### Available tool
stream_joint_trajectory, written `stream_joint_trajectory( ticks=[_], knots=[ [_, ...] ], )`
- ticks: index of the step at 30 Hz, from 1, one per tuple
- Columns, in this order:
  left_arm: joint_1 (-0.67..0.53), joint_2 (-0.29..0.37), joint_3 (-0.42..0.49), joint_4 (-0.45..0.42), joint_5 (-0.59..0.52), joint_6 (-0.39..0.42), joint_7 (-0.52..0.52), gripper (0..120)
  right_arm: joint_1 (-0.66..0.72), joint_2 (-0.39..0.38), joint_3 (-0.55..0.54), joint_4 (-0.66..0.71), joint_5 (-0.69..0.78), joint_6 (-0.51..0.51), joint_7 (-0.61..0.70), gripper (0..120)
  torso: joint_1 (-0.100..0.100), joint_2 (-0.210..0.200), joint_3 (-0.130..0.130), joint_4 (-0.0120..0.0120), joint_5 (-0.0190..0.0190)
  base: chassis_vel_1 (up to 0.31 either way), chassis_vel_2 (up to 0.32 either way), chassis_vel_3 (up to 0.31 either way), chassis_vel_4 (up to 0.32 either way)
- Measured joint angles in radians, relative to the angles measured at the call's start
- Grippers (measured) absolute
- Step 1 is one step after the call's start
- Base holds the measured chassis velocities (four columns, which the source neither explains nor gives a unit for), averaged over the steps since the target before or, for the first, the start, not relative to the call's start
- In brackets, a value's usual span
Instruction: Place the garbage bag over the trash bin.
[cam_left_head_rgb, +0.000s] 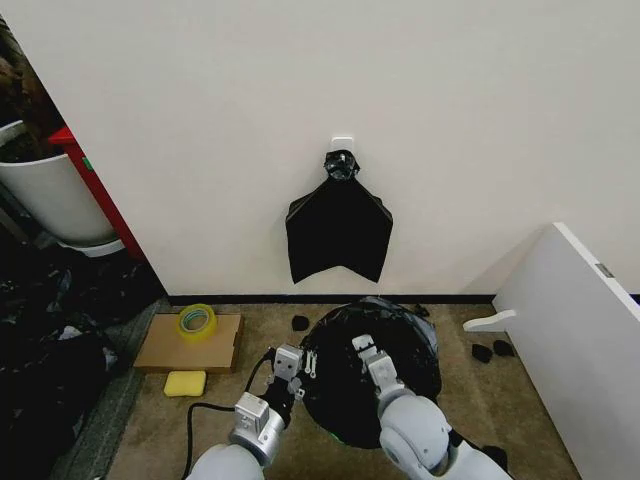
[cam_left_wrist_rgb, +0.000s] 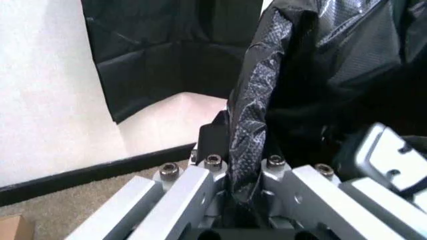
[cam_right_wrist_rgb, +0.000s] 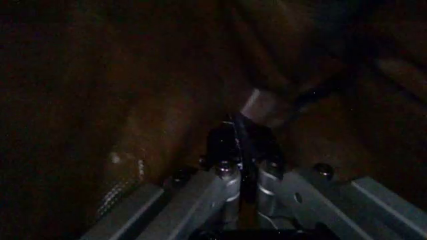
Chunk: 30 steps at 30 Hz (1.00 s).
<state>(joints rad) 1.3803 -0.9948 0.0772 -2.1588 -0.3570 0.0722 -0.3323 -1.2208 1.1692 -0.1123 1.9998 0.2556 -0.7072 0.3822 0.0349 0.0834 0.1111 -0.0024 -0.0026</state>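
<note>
- Left gripper (cam_left_wrist_rgb: 243, 192) clenched on garbage bag (cam_left_head_rgb: 385, 350) edge at 9 o'clock of trash bin (cam_left_head_rgb: 345, 438); keep it taut
- right gripper (cam_left_head_rgb: 362, 345) inside bag, seemingly pinching film; spread outward evenly

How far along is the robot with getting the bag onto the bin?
Mostly on: the bag already covers the bin's top, with only a sliver of bin showing at its near edge. In hand: the left hand pinches a fold at the rim, and the right hand is shut on plastic over the opening. Left: releasing and tidying the edge.
</note>
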Motion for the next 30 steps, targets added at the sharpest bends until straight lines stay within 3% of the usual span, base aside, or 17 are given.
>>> stream_joint_trajectory(
  ticks=[8,19,30],
  knots=[
    [0.003,0.007,-0.012,0.002,-0.014,0.002,-0.007,0,0.007,-0.008,0.025,0.057,0.037,0.056,-0.027,0,0.000,0.000,0.000,0.0002,0.0001,0.000,0.000,0.000,0.000],
    [-0.017,-0.012,-0.016,0.025,-0.034,0.007,-0.022,0,-0.055,-0.057,0.076,0.161,0.014,0.007,-0.034,0,0.000,0.000,0.000,0.0000,0.0001,0.000,0.000,0.000,0.000],
    [-0.005,-0.010,0.006,-0.007,-0.022,0.015,-0.002,0,0.032,-0.007,0.046,-0.022,-0.071,0.027,-0.019,0,0.000,0.000,0.000,0.0002,0.0001,0.000,0.000,0.000,0.000]
  ],
)
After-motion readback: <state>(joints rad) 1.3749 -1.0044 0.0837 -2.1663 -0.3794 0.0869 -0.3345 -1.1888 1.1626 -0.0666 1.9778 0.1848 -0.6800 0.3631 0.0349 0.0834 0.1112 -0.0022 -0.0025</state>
